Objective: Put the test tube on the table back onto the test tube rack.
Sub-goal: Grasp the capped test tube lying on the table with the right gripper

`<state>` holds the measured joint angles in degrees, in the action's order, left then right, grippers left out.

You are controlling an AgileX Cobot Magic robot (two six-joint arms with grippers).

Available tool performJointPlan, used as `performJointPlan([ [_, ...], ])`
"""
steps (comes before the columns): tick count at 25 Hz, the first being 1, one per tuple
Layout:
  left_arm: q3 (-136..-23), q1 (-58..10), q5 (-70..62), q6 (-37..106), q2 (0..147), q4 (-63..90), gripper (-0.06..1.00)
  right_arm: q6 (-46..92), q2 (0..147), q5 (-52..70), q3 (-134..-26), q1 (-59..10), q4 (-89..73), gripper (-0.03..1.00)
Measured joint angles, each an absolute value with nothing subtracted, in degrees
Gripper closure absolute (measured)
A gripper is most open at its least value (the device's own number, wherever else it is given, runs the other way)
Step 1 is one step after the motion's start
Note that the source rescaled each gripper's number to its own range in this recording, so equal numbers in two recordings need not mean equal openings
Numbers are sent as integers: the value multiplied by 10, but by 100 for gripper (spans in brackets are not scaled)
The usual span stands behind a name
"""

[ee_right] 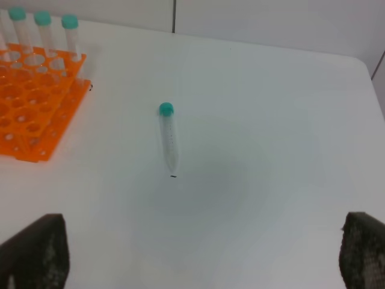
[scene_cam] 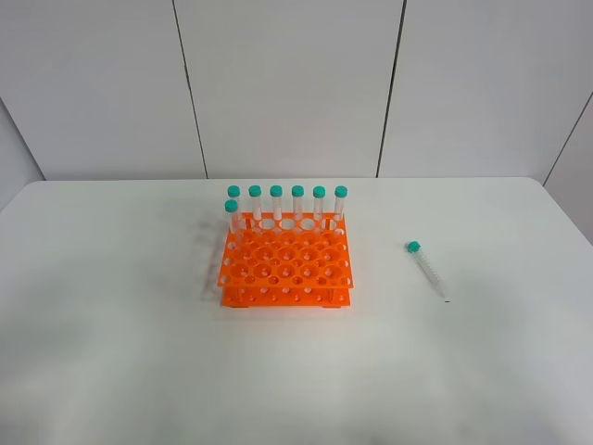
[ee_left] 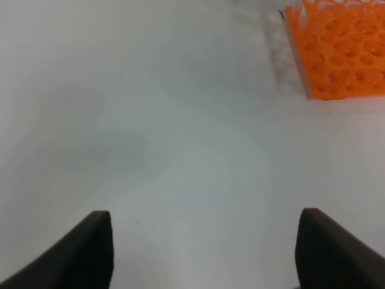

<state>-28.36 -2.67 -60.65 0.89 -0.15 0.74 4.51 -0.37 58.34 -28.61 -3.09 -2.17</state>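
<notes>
**A:** Which claw goes in?

**B:** Both are spread wide and empty. The left claw (ee_left: 204, 247) hangs over bare desk (scene_cam: 139, 352). The right claw (ee_right: 201, 253) faces the tube (ee_right: 168, 138), so I'd use that one.

**A:** Where's the tube?

**B:** Flat on the matte white desk, well right of the rack (scene_cam: 285, 264), cap pointing away.

**A:** How should it grip?

**B:** Across the barrel, near the teal cap. The clear plastic looks slick, it's round enough to roll, and it tapers to a point.

**A:** And the rack?

**B:** Orange plastic with a grid of round holes. The standing tubes (scene_cam: 297, 202) fill the far row, plus one beside them. The nearer holes are free.
</notes>
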Motion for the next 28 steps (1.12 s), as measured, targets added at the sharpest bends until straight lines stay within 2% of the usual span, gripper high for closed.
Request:
performJointPlan([
  [14,-284,-27,-607,9,-2,7,-3,37,28,577,-300,-31,-22,-2],
  [18,-284,-27,-607,9,-2,7,-3,36,168,540,-347,-31,-22,3],
  [21,-284,-27,-607,9,-2,7,-3,35,299,514,-392,-31,-21,3],
  [28,-284,-27,-607,9,-2,7,-3,51,674,504,-523,-31,-20,3],
])
